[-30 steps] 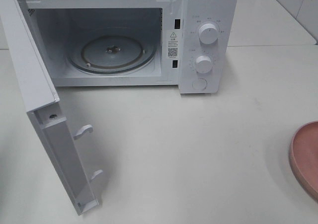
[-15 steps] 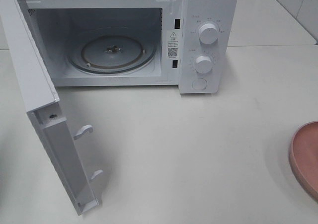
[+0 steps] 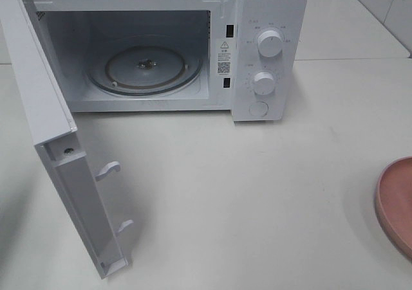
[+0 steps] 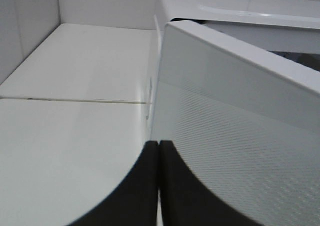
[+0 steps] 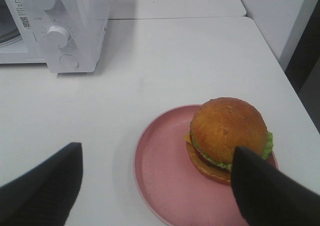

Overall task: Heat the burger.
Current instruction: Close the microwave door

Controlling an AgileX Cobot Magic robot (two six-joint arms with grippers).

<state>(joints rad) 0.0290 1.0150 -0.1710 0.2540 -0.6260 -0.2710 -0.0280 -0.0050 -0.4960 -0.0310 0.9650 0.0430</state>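
Observation:
The burger (image 5: 228, 131), with a glossy brown bun, green lettuce, yellow cheese and a dark patty, sits on a pink plate (image 5: 160, 171) in the right wrist view. My right gripper (image 5: 156, 150) is open and hovers above the plate, with one finger (image 5: 45, 183) off the plate and the other finger (image 5: 267, 188) just beside the burger. It holds nothing. In the high view only the plate's edge (image 3: 394, 203) shows at the far right, and the burger and both grippers are out of view. My left gripper (image 4: 159, 143) is shut and empty, close to the outside of the open microwave door (image 4: 235, 136).
The white microwave (image 3: 267, 52) stands at the back with its door (image 3: 61, 148) swung open toward the front left. Its glass turntable (image 3: 145, 68) is bare. Two knobs and a round button are on its right panel. The white table (image 3: 257, 200) spreads between microwave and plate.

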